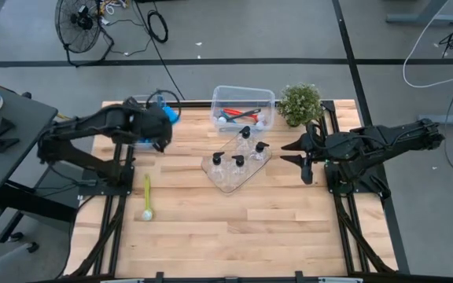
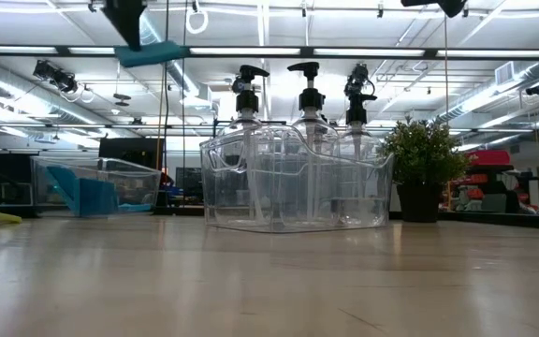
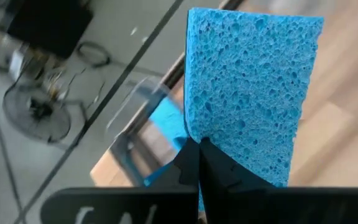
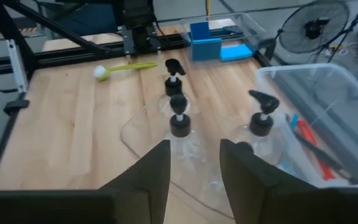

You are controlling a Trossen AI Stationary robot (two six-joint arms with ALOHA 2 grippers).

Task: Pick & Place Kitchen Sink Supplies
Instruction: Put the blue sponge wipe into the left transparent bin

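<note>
One light-blue sponge (image 3: 250, 93) is pinched between the fingers of the left gripper (image 3: 199, 163), held up in the air clear of the table (image 1: 211, 220). From table height it shows as a thin teal slab (image 2: 152, 53) hanging under the gripper, high above the board. From overhead the left gripper (image 1: 160, 126) sits over the far left part of the table, covering most of the small bin (image 1: 149, 110) with blue sponges in it.

Landmark: the clear tray (image 1: 234, 169) near mid-table.
- In the tray: four pump bottles (image 1: 238, 163), upright, black tops. From table height three tops stand out above the tray wall (image 2: 298, 178).
- Beyond the tray, just beside it: a larger clear bin (image 1: 244, 106) with a red brush (image 1: 238, 115) inside; other contents too small to tell.
- Right of that bin: a potted plant (image 1: 300, 102).
- Well left of the tray, nearer the front edge: a yellow-green brush (image 1: 147, 196) lying flat, white head toward the front.
- Right of the tray: the right gripper (image 1: 303, 157), fingers spread, empty, pointed at the tray. In its own wrist view the fingers (image 4: 157, 171) frame the bottles (image 4: 179, 121).
</note>
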